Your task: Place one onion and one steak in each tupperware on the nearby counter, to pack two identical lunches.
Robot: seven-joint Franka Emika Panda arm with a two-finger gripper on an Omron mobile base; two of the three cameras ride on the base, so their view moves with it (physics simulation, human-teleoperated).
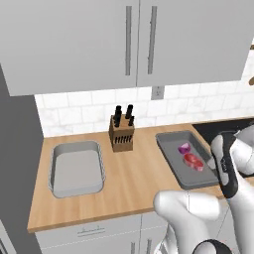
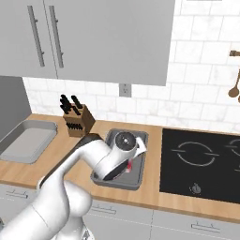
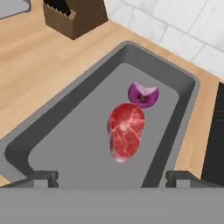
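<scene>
Over the right tupperware [image 3: 188, 105] my gripper [image 3: 111, 177] hangs spread and empty above steak [image 3: 125, 131] and onion [image 3: 142, 94]; next I fill the left tupperware [image 1: 76, 171].

**Your arm: glossy white shells, dark joints**

You see an arm [image 2: 89, 164] built from rounded, glossy white shells, thick at the base and slimmer toward the wrist. Dark grey bands mark its joints; one black strip runs along the forearm in your left base view. A round grey cap with a pale centre closes the wrist joint. Your finger tips [image 3: 43, 178] look small, dark and blocky.
</scene>
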